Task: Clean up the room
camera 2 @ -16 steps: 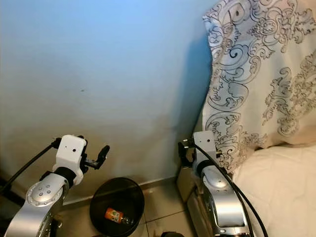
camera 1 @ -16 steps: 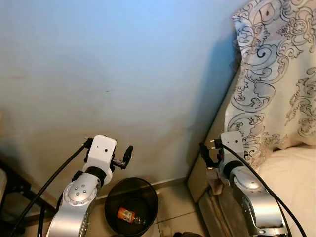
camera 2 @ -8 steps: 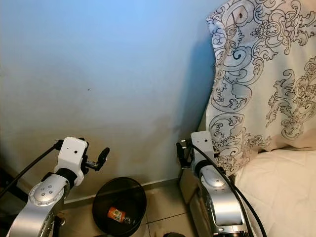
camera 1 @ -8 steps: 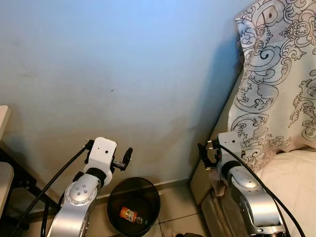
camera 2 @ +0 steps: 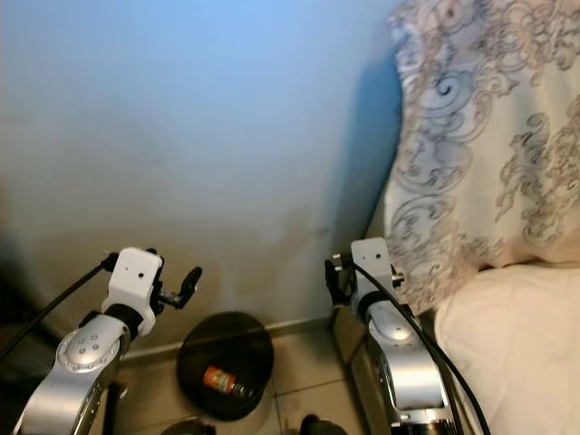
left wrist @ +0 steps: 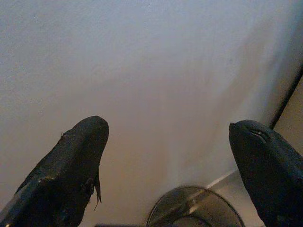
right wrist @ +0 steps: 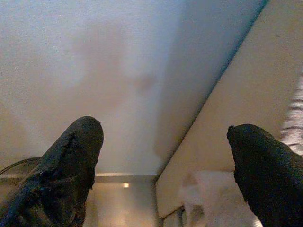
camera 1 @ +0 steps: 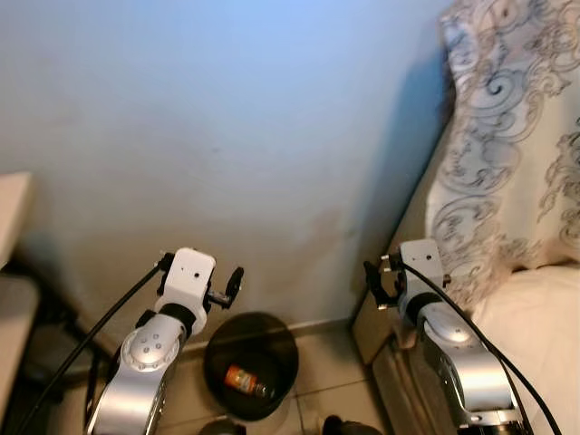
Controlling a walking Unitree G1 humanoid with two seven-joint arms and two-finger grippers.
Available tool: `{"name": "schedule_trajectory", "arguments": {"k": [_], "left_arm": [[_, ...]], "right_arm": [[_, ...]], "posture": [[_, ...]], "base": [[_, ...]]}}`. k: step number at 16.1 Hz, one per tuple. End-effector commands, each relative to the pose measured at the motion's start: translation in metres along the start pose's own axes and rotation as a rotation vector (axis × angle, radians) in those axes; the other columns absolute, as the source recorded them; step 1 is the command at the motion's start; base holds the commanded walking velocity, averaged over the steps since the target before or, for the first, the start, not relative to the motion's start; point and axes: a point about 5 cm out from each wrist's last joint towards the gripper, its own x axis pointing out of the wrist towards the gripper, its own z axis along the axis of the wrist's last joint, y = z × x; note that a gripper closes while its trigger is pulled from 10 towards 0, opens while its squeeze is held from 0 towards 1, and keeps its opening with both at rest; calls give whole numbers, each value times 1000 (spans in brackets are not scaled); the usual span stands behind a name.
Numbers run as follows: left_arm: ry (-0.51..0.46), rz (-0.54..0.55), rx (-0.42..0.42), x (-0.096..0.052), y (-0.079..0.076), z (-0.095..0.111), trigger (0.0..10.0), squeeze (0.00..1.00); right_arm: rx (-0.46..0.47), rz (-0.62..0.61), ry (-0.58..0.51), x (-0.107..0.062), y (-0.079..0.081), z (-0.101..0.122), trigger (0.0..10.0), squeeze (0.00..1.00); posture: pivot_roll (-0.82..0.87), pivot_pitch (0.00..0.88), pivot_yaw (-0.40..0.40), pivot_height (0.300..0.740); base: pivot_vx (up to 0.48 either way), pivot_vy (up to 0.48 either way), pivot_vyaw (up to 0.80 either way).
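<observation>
A round black waste bin (camera 1: 252, 364) stands on the tiled floor against the pale blue wall, between my two arms. Inside it lies an orange bottle (camera 1: 242, 381). My left gripper (left wrist: 168, 156) is raised above and left of the bin, open and empty, pointing at the wall; the bin's rim (left wrist: 194, 208) shows below its fingers. My right gripper (right wrist: 165, 161) is held up near the corner of the bed, open and empty, facing the wall and the bed frame's side.
A bed with a cream cover (camera 1: 535, 335) lies on the right, with a patterned cloth draped at its head. A beige bed frame (camera 1: 376, 331) stands beside the bin. A table edge (camera 1: 11, 217) and dark legs sit at far left.
The view has shifted down and blurred, so the bin sits higher in the picture and more floor shows. Both arms hold the same pose, grippers unchanged.
</observation>
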Motion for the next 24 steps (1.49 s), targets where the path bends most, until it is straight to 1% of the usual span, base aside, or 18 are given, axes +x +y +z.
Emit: {"name": "schedule_trajectory", "arguments": {"k": [1, 5, 8, 12, 14, 16, 20, 23, 24], "left_arm": [[-3, 12, 1, 0, 4, 0, 10000, 0], [-9, 24, -3, 1, 5, 0, 10000, 0], [-29, 41, -19, 2, 6, 2, 10000, 0], [-49, 48, -62, 5, 6, 4, 10000, 0], [-53, 47, -80, 7, 4, 5, 10000, 0], [-56, 44, -87, 7, 4, 5, 10000, 0], [-82, 53, -78, 8, 2, 8, 10000, 0], [-92, 66, -92, 10, 3, 10, 10000, 0], [-102, 70, -91, 11, 4, 13, 10000, 0]], "right_arm": [[-11, -14, -8, 1, -3, 2, 10000, 0], [-20, -11, -12, 3, -4, 4, 10000, 0], [-17, -13, -27, 3, -4, 6, 10000, 0], [-31, -52, -51, 2, -9, 10, 10000, 0], [-31, -106, -78, 0, -15, 13, 10000, 0], [-22, -125, -92, -1, -18, 16, 10000, 0], [-44, -165, -126, -4, -25, 22, 10000, 0], [-24, -203, -138, -8, -32, 24, 10000, 0], [-20, -209, -139, -10, -32, 23, 10000, 0]], "posture": [[41, 0, 0, 740], [47, 0, -7, 740], [46, 0, -7, 740], [38, 0, -6, 740], [28, 0, -4, 740], [26, 0, -4, 740], [20, 0, -10, 740], [9, 0, -3, 740], [3, 0, 4, 740]], "base": [[-285, 0, 0], [-278, 0, 0], [0, 0, 0], [0, 0, -800], [0, 0, -788], [0, 0, -788], [0, 0, -788], [0, 0, -792], [0, 0, -800]]}}
